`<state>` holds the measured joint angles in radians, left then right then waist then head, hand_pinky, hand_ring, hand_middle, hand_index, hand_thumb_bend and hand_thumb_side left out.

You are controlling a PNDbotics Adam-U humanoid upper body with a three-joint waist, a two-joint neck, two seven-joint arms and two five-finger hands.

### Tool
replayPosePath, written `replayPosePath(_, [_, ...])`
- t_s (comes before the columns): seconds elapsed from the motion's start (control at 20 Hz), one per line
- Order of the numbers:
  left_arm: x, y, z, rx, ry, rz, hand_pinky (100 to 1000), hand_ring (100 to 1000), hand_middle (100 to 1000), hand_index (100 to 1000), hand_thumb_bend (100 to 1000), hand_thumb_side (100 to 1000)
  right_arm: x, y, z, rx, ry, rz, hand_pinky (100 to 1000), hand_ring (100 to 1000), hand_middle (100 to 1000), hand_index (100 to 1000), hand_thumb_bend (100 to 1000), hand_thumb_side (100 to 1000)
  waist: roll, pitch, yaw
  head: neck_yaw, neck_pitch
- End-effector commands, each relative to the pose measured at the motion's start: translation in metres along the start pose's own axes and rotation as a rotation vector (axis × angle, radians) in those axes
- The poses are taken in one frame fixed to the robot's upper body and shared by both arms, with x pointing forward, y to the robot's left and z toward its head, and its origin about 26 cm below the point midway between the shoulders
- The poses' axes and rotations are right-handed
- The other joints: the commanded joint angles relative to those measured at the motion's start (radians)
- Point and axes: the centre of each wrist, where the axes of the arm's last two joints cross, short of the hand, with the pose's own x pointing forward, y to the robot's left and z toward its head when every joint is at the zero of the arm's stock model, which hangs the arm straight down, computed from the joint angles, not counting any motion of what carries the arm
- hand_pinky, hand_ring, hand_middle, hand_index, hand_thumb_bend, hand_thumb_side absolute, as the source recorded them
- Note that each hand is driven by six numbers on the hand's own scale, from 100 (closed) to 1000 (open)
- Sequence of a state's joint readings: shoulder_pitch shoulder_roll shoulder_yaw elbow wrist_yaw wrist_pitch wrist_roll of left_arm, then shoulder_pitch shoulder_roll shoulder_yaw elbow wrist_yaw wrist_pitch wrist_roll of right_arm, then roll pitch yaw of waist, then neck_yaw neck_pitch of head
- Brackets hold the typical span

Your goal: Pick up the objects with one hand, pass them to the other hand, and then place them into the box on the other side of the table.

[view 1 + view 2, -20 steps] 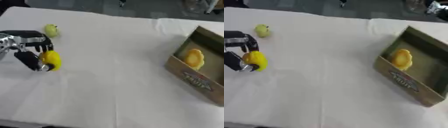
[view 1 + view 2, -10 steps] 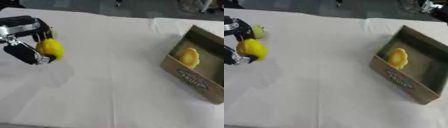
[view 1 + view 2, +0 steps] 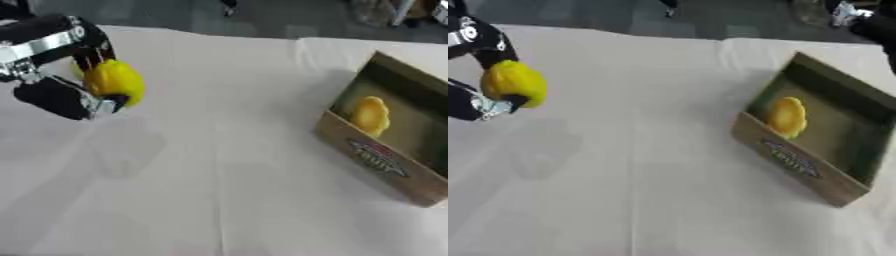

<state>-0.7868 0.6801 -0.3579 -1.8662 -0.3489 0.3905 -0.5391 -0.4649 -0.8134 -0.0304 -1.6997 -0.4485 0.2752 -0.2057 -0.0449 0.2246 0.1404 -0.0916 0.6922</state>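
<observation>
Holding a yellow lemon-like fruit (image 3: 114, 81) curled in my left hand (image 3: 66, 70), lifted off the white table (image 3: 227, 165), I see the cardboard box (image 3: 385, 162) well off to its right, a yellow-orange tart (image 3: 369, 115) already inside. My right hand shows at the top right edge, so the handover must happen between lemon and box.

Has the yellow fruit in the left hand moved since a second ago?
Yes. The yellow fruit, held in the left hand, has risen off the table and come somewhat toward the cardboard box.
</observation>
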Motion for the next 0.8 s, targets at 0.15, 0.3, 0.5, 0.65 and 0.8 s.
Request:
replayPosePath(0.15, [0.013, 0.002, -0.003, 0.082, -0.084, 0.047, 639, 573, 577, 546, 254, 194, 0.014, -0.006, -0.001, -0.003, -0.043, 0.007, 867, 807, 742, 829, 441, 284, 0.008, -0.020, -0.004, -0.020, -0.011])
replayPosePath(0.3, [0.016, -0.005, -0.008, 0.092, -0.109, 0.069, 641, 572, 577, 547, 257, 194, 0.015, -0.005, -0.002, -0.001, -0.045, 0.004, 867, 807, 742, 829, 447, 282, 0.007, -0.019, -0.005, -0.039, -0.008])
replayPosePath(0.5, [0.022, -0.011, -0.014, 0.107, -0.145, 0.077, 639, 570, 576, 546, 257, 192, 0.015, -0.005, -0.002, -0.001, -0.047, 0.001, 867, 807, 742, 830, 448, 281, 0.005, -0.019, -0.005, -0.058, -0.004])
replayPosePath(0.65, [0.028, -0.015, -0.017, 0.140, -0.181, 0.082, 638, 568, 575, 544, 259, 188, 0.016, -0.004, -0.002, 0.002, -0.049, -0.002, 868, 807, 742, 830, 450, 280, 0.003, -0.019, -0.005, -0.067, -0.003])
replayPosePath(0.8, [0.033, -0.018, -0.020, 0.175, -0.215, 0.087, 637, 566, 574, 544, 261, 184, 0.016, -0.003, -0.002, 0.005, -0.051, -0.005, 868, 807, 742, 830, 451, 280, 0.001, -0.018, -0.006, -0.073, -0.002])
